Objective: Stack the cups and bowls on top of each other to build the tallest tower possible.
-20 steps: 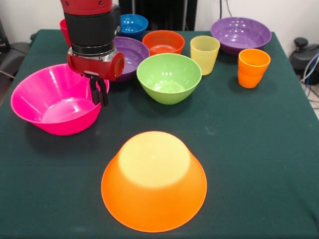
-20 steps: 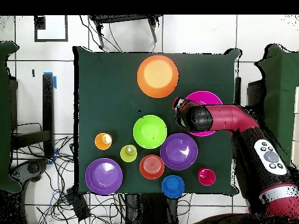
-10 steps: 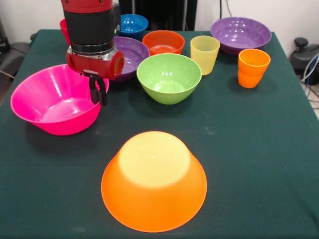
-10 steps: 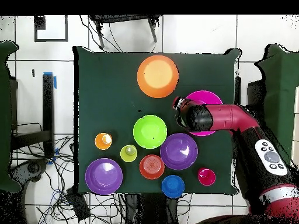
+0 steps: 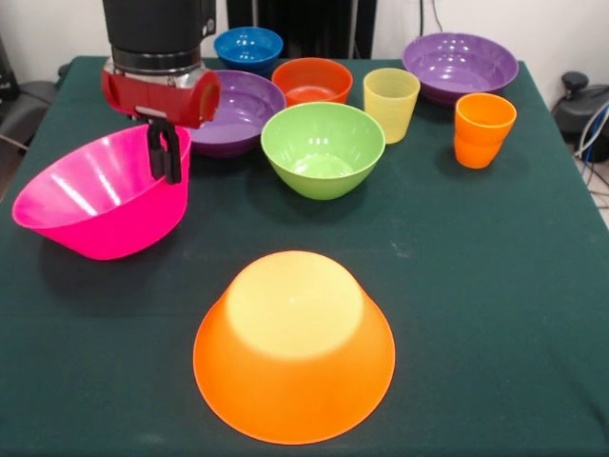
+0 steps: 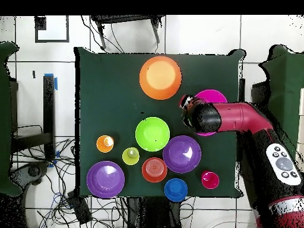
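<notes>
One bowl is in hand and nothing is stacked yet: the tower (image 5: 294, 345) is so far only the large upturned orange bowl, alone near the bench's (image 5: 495, 286) front edge in the front view, with a bare flat bottom to build on.

Taken left to right in that view, the hot pink bowl (image 5: 100, 205) sits toward the left edge, tilted, its right rim raised. The gripper (image 5: 164, 152) is lifting that rim with its fingers closed across the wall, one inside and one outside (so it appears clamped on the bowl, which looks partly lifted). Beyond it, toward the far edge, lie a wide purple bowl (image 5: 233, 111), the small blue bowl (image 5: 247, 48) and the small red-orange bowl (image 5: 311, 80). The lime green bowl (image 5: 323, 149) stands nearer the middle. Next come the pale yellow cup (image 5: 391, 103), the second purple bowl (image 5: 461, 66) at the far right corner, and the orange cup (image 5: 483, 129) near the right edge. The red cup (image 6: 209, 179) is hidden behind the arm here and shows only from overhead.

Everything else waits upright and apart, so nearly the whole task remains: the pink bowl must go on the base, then the rest.

All pieces are glossy, smooth plastic with round, flared walls; the cups are tapered and the yellow one is translucent. The bench is covered in dark green matte cloth.
</notes>
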### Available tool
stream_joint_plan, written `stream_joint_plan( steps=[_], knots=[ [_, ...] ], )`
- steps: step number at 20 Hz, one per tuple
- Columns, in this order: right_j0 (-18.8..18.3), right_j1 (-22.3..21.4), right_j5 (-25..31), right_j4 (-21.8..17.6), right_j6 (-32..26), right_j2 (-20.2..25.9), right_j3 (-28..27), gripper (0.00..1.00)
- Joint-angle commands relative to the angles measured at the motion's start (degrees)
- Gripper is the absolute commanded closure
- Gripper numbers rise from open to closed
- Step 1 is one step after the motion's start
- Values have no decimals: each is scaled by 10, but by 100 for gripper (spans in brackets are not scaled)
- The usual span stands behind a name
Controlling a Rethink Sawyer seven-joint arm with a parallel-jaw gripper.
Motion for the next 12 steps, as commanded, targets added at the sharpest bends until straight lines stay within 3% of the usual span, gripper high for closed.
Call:
stream_joint_plan(
  steps=[1, 7, 12],
  knots=[
    [32, -14, 61, -15, -77, -7, 7, 100],
    [33, 25, 29, -32, -61, -16, -3, 100],
    [33, 17, 35, -30, -65, -17, -4, 100]
  ],
)
